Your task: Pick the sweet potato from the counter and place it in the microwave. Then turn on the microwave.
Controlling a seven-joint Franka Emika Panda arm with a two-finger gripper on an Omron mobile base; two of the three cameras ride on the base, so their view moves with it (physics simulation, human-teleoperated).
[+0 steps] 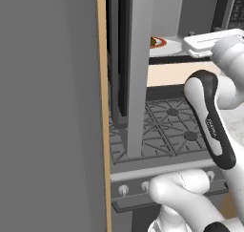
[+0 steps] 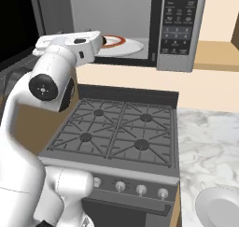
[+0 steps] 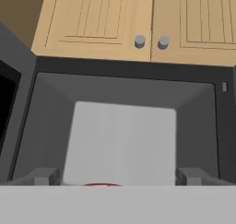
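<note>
The microwave (image 2: 179,58) stands open above the stove, its white round plate (image 2: 126,47) with an orange-red ring lying inside. On that plate's left part sits the sweet potato (image 1: 153,41), a small brownish lump. My gripper (image 2: 101,40) is outside the oven, in front of its opening. In the hand view the gripper (image 3: 117,177) is open, its fingertips (image 3: 44,176) wide apart with nothing between them, and it faces the grey back wall of the microwave (image 3: 124,103). An arc of the plate's red ring (image 3: 102,184) shows at the bottom.
The gas stove (image 2: 116,128) with dark grates lies under the arm. The marbled counter (image 2: 205,142) runs to its right, with a white dish (image 2: 219,207) near the front. The microwave's button panel (image 2: 179,20) is at right. Wooden cupboards (image 3: 152,20) hang above.
</note>
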